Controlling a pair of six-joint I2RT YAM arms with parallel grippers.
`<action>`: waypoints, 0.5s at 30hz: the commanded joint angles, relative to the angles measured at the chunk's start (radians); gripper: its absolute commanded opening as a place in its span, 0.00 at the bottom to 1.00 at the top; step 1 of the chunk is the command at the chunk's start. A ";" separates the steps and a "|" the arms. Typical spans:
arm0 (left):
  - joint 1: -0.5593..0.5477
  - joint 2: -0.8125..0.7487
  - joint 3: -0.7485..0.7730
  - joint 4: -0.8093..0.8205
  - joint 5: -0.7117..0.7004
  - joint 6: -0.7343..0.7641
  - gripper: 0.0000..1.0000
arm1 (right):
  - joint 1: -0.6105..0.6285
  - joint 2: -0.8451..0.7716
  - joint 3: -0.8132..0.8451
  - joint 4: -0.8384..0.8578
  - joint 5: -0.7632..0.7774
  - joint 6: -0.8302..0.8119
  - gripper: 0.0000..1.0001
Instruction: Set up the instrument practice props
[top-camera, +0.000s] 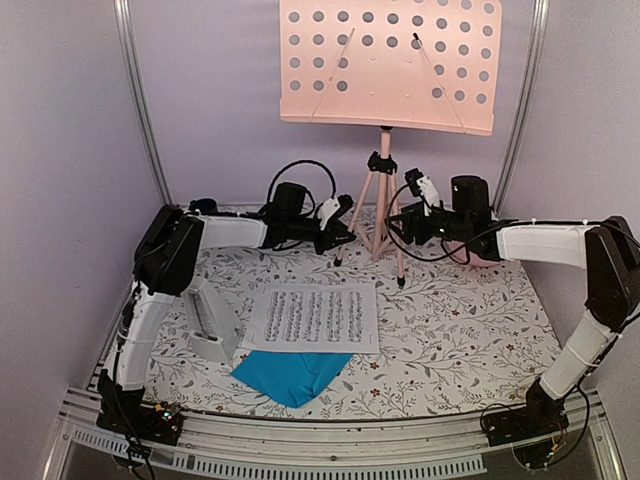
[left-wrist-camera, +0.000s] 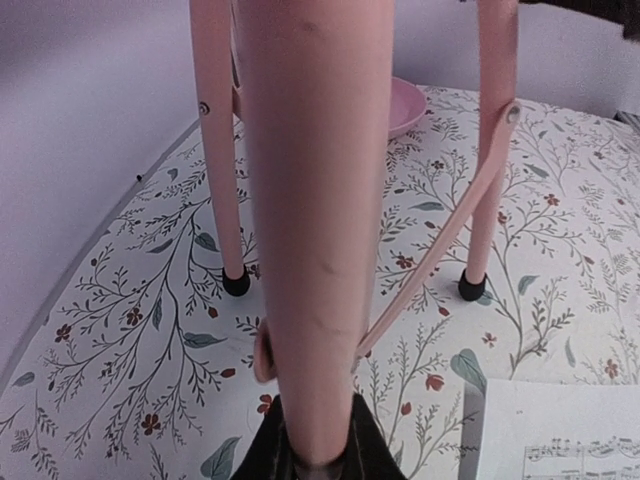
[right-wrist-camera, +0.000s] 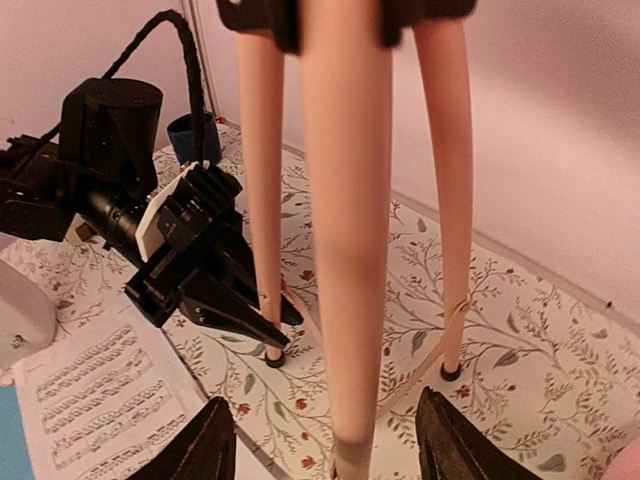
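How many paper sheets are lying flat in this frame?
1: the white sheet lies centrally; the blue cloth pokes out from under its near edge. Others could be hidden beneath.

Pink plate (left-wrist-camera: 405, 108), dark blue cup (right-wrist-camera: 190, 136)

Your pink stand (top-camera: 383, 190) is upright at the back on three spread legs, with its hole-punched tray tilted up top. The white sheet (top-camera: 312, 318) lies flat in front of it, and its near edge overlaps the blue cloth (top-camera: 290, 378). Your white metronome (top-camera: 212, 320) sits just beside the white sheet's left edge.
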 joint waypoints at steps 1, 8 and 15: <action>-0.001 -0.036 -0.054 -0.019 -0.015 0.038 0.00 | -0.039 -0.039 -0.106 -0.002 -0.080 0.045 0.69; 0.004 -0.049 -0.058 -0.022 -0.021 0.045 0.00 | -0.048 0.058 -0.127 0.026 -0.125 0.062 0.72; 0.008 -0.050 -0.035 -0.047 -0.017 0.034 0.00 | -0.050 0.178 -0.039 0.022 -0.156 0.037 0.66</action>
